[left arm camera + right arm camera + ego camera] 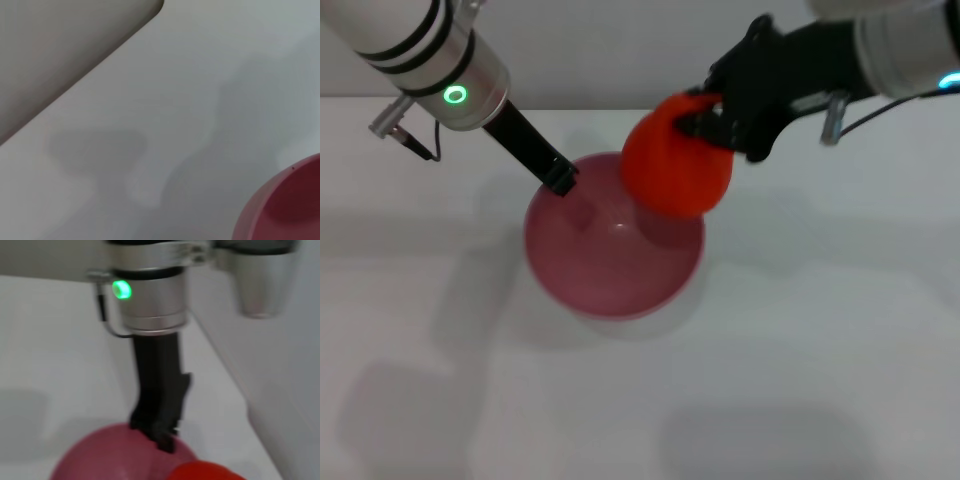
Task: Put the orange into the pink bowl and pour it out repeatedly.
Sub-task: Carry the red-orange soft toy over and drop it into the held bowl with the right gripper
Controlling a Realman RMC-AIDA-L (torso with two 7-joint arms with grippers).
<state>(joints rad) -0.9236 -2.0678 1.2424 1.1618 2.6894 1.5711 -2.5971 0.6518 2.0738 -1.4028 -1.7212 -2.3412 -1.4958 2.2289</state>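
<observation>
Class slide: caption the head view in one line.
Right gripper holds the orange above the pink bowl while left gripper grips its rim.

Right claw [705, 115]: one fingertip visible in front of the orange [675, 168], which covers part of the pink bowl's [610, 290] far rim. Left wrist view: bowl cut off at the frame corner. Right wrist view: orange [207, 472] cut by the lower edge; left claw [162, 437] blurred, finger spacing unreadable.
</observation>
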